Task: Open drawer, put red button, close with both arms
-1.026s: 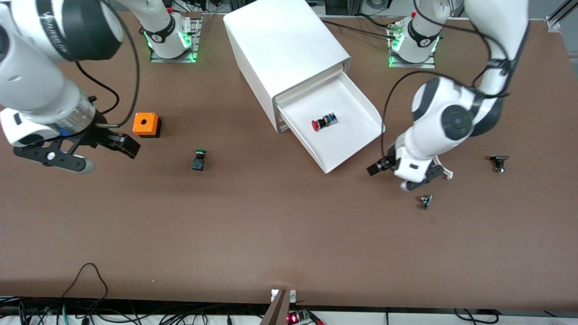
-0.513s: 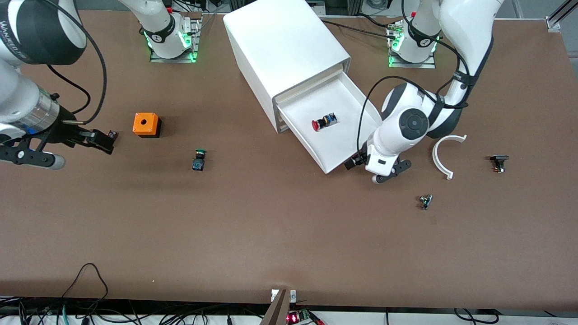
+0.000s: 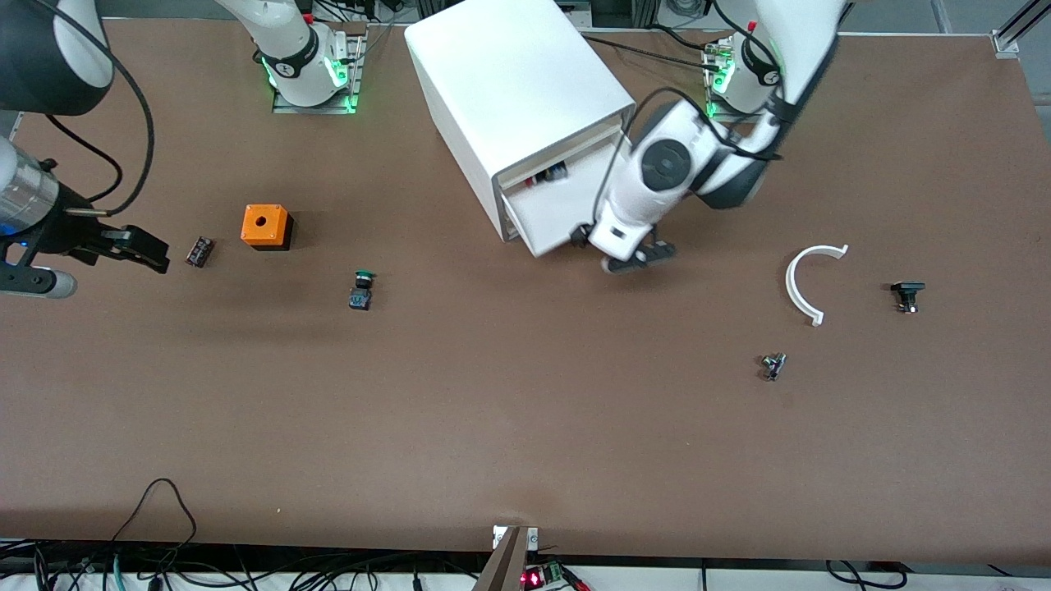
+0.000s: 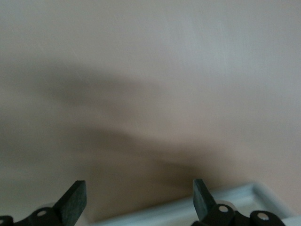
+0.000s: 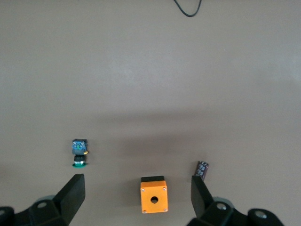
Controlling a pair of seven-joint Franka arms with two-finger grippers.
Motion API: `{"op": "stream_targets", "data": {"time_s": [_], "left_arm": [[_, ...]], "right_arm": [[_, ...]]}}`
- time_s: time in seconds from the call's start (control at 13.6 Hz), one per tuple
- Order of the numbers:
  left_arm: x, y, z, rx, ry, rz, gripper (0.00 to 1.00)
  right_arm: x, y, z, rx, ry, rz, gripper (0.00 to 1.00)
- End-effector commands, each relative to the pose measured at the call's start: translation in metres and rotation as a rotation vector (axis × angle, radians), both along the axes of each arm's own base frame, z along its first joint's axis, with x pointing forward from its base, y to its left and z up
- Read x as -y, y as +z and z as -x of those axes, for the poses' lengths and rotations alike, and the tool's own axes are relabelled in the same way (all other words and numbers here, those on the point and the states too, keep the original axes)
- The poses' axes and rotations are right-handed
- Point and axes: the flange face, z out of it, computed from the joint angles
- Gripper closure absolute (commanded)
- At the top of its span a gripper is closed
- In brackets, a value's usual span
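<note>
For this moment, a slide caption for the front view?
Left tool at the nearly shut drawer front; right tool hangs open over the table.

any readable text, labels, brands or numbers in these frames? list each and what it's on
None can be read.
Right arm base: a small mark on the black band, too small to read.
Left arm base: the same kind of mark, too small to read.
Cabinet, drawer, orange box, green button: no text visible.
Wrist views: no text.
</note>
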Motion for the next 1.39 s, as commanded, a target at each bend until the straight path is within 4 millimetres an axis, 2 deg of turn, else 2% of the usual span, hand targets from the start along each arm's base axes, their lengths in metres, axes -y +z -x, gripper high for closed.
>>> {"op": "stream_targets", "data": {"time_s": [0.0, 0.15, 0.22, 0.29, 0.37, 0.51, 0.59, 0.73, 0.81, 0.95, 1.17, 1.32], "left_arm": [[0.010, 0.002, 0.029, -0.016, -0.054, -0.011, 0.00], [0.027, 0.003, 0.049, -0.025, -0.100, -0.003, 0.00], [0.030, 0.004, 0.052, -0.026, -0.109, 0.000, 0.00], [0.032, 0.005, 0.055, -0.025, -0.115, 0.002, 0.00], [0.033, 0.004, 0.056, -0.027, -0.118, 0.003, 0.00], [0.032, 0.006, 0.054, -0.023, -0.114, 0.003, 0.00], [0.026, 0.019, 0.042, 0.004, -0.093, 0.014, 0.00], [-0.018, 0.051, -0.016, 0.094, 0.024, 0.049, 0.00], [-0.049, 0.072, -0.046, 0.144, 0.100, 0.065, 0.00], [-0.108, 0.124, -0.088, 0.250, 0.187, 0.077, 0.00], [-0.189, 0.203, -0.113, 0.307, 0.087, 0.013, 0.00], [-0.235, 0.262, -0.117, 0.258, 0.020, -0.024, 0.00]], "right_arm": [[0.015, -0.005, -0.003, 0.036, 0.048, -0.043, 0.00], [0.013, -0.008, -0.004, 0.033, 0.052, -0.043, 0.00], [0.009, -0.009, -0.004, 0.031, 0.058, -0.043, 0.00], [-0.003, -0.007, -0.003, 0.031, 0.078, -0.042, 0.00], [-0.013, -0.005, -0.002, 0.032, 0.094, -0.039, 0.00], [-0.012, -0.002, 0.000, 0.029, 0.097, -0.019, 0.00], [-0.010, -0.002, 0.002, 0.020, 0.092, -0.019, 0.00], [-0.009, 0.002, 0.006, 0.009, 0.092, -0.015, 0.00], [-0.007, -0.001, 0.010, -0.026, 0.086, -0.004, 0.00], [-0.006, 0.003, 0.017, -0.042, 0.083, 0.002, 0.00], [-0.003, 0.002, 0.037, -0.044, 0.084, -0.005, 0.00], [0.001, 0.002, 0.049, -0.021, 0.082, -0.010, 0.00]]}}
